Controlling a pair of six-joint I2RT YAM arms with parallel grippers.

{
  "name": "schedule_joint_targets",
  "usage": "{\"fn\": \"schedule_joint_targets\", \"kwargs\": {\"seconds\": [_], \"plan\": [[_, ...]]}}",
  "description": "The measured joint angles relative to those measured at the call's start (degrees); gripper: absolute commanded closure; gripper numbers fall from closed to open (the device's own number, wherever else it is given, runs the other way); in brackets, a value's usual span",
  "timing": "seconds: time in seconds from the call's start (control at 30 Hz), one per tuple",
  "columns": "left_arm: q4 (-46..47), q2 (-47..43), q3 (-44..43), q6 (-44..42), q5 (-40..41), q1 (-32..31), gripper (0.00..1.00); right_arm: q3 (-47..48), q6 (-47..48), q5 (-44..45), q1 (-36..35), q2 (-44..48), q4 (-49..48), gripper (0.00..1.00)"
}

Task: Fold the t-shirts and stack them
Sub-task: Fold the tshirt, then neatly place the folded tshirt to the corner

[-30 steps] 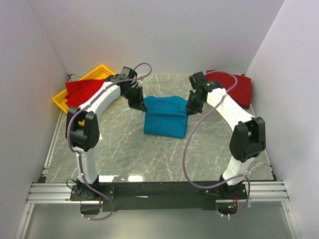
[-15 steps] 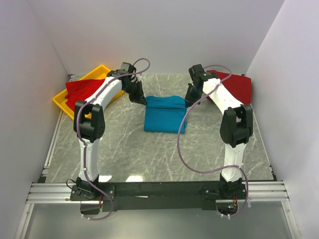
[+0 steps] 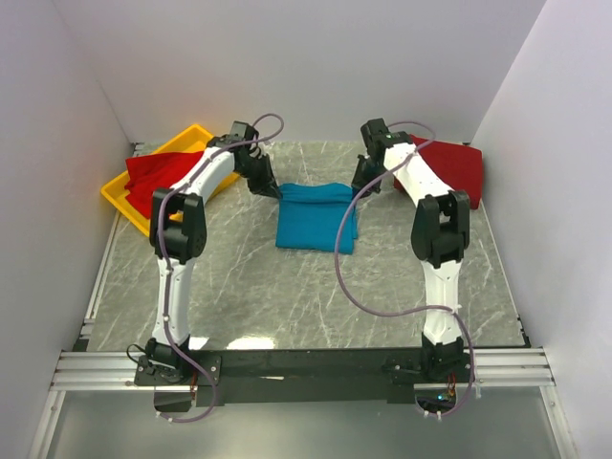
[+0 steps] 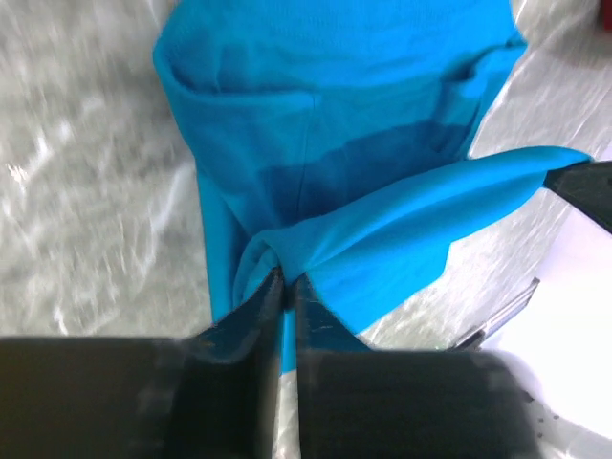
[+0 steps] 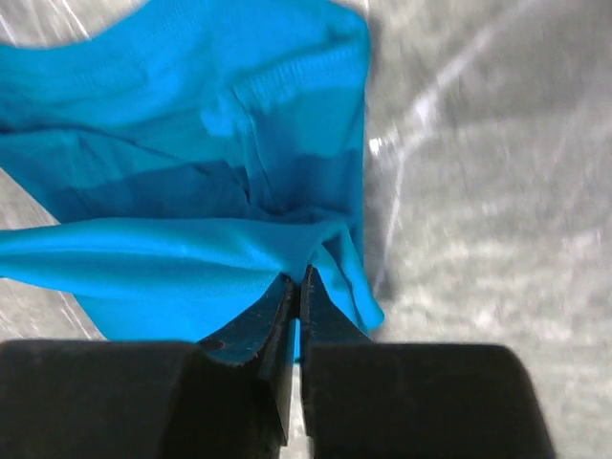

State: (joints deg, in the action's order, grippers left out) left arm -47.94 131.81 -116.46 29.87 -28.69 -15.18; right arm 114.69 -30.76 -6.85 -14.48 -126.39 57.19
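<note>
Softly creased, the teal-blue t-shirt [image 3: 316,218] is lying as a folded rectangle in the middle of the grey veined marble table [image 3: 239,277]. The left gripper [image 4: 284,282] and right gripper [image 5: 296,282] are each pinching a bunched far corner of its smooth knit cloth between closed black jaws.

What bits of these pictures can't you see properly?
- Top view: the right arm covers part of the far-right red cloth shirt, and how many lie there is unclear.
- Top view: the left arm hides part of the other red cloth shirt in the yellow plastic tray.
- Wrist views: the left gripper and right gripper block the teal-blue cloth shirt's near edge.
</note>
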Motion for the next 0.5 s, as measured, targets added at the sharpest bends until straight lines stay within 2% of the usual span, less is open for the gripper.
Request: {"fn": "schedule_joint_targets", "kwargs": {"seconds": [0.03, 0.1, 0.13, 0.17, 0.33, 0.5], "plan": [[0.26, 0.76, -1.01, 0.35, 0.04, 0.15, 0.57, 1.38, 0.02, -0.31, 0.22, -1.01, -0.09, 0.64], [0.63, 2.34, -3.43, 1.14, 0.55, 0.66, 0.42, 4.02, 0.5, -0.96, 0.81, -2.89, -0.02, 0.53], [1.01, 2.89, -4.22, 1.81, 0.96, 1.09, 0.34, 5.44, 0.81, -1.53, 1.25, -3.82, -0.17, 0.24], [1.44, 3.13, -4.81, 2.23, 1.44, 1.62, 0.29, 6.75, 0.74, -2.1, 1.75, -4.55, -0.57, 0.17], [4.57, 2.84, -5.01, 3.26, 3.19, 4.52, 0.25, 6.36, 1.95, -4.85, 3.48, -4.07, -3.96, 0.13], [8.15, -0.96, 3.32, 3.13, 3.06, 5.25, 0.25, -5.75, 2.86, -6.45, 4.04, 2.69, -9.42, 0.12]]}}
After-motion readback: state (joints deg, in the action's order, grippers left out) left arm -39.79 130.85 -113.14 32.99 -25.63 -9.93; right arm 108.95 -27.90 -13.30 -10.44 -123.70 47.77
